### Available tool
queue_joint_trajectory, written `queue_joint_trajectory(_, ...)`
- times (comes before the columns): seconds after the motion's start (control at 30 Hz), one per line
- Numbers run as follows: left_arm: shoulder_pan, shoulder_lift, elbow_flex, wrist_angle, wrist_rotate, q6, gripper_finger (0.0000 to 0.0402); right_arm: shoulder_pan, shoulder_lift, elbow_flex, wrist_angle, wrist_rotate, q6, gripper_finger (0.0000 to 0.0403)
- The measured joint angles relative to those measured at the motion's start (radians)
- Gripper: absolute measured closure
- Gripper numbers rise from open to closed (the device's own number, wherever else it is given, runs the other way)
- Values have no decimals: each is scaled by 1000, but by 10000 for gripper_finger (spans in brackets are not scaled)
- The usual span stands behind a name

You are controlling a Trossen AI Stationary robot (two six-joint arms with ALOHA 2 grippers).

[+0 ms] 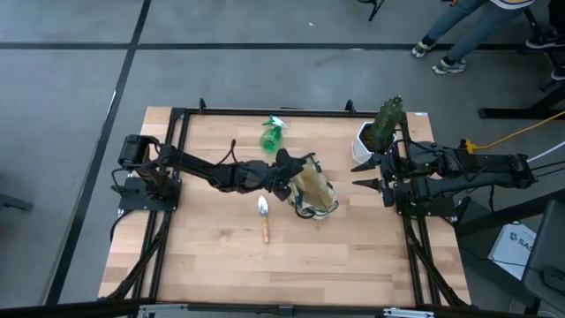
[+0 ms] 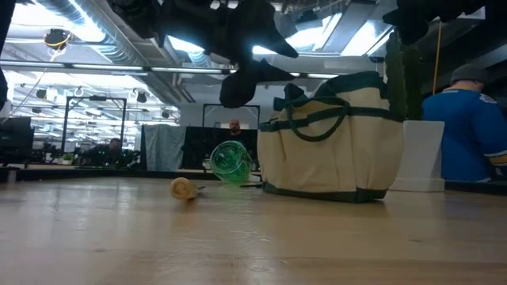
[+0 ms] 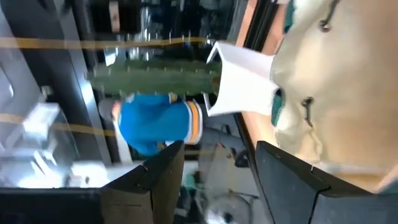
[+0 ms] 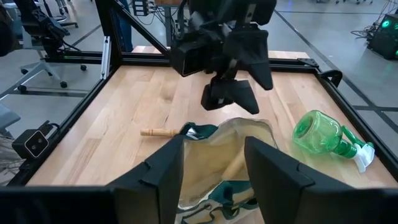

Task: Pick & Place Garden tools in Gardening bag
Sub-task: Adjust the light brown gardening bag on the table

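The beige gardening bag (image 1: 315, 196) with dark green trim stands upright at mid-table; it also shows in the low view (image 2: 333, 146). A wooden handle (image 4: 233, 165) shows inside its open mouth. My left gripper (image 1: 296, 168) hovers open and empty just above the bag's left rim, and also shows in the right wrist view (image 4: 230, 96). The green spray bottle (image 1: 272, 135) lies on its side behind the bag. The wooden-handled trowel (image 1: 263, 217) lies flat to the bag's near left. My right gripper (image 1: 360, 174) is open and empty to the bag's right. The shears are out of view.
A white pot with a green plant (image 1: 377, 132) stands at the far right, close behind my right gripper. A black frame (image 1: 265, 112) runs along the table's edges. Bare wood (image 1: 221, 256) lies along the near side. People (image 2: 467, 119) are in the room beyond.
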Motion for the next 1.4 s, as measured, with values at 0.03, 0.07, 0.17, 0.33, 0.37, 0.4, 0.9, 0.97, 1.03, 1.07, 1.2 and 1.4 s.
queue_joint_trajectory(0.03, -3, -6, 0, -8, -19, -39, 206, 0, 0, 0, 0, 0, 0, 231)
queue_joint_trajectory(0.07, -6, -16, 0, -12, -33, -80, 206, 0, 0, 0, 0, 0, 0, 231)
queue_joint_trajectory(0.17, -4, -66, 0, -66, -31, -215, 206, 0, 0, 0, 0, 0, 0, 231)
queue_joint_trajectory(0.33, 41, -198, 0, -282, 83, -482, 206, 0, 0, 0, 0, 0, 0, 231)
queue_joint_trajectory(0.37, 54, -223, 0, -325, 119, -539, 206, 0, 0, 0, 0, 0, 0, 231)
queue_joint_trajectory(0.4, 69, -244, 0, -365, 155, -599, 205, 0, 0, 0, 0, 0, 0, 231)
queue_joint_trajectory(0.9, 217, -63, -35, -409, 181, -1016, 206, 0, 0, 0, -1, 0, 0, 231)
queue_joint_trajectory(0.97, 203, -22, -36, -381, 197, -1009, 206, 0, 0, 0, 0, 0, 0, 231)
queue_joint_trajectory(1.03, 184, 9, -36, -329, 237, -1008, 206, 0, 0, 0, -1, 0, 0, 231)
queue_joint_trajectory(1.07, 175, 22, -35, -313, 254, -1008, 206, 0, 0, 0, 0, 0, 0, 231)
queue_joint_trajectory(1.2, 144, 74, -35, -245, 374, -1020, 206, 0, 0, 0, 0, 0, 0, 231)
queue_joint_trajectory(1.4, 118, 139, -34, -156, 469, -1067, 206, 0, 0, 0, -1, 0, 0, 231)
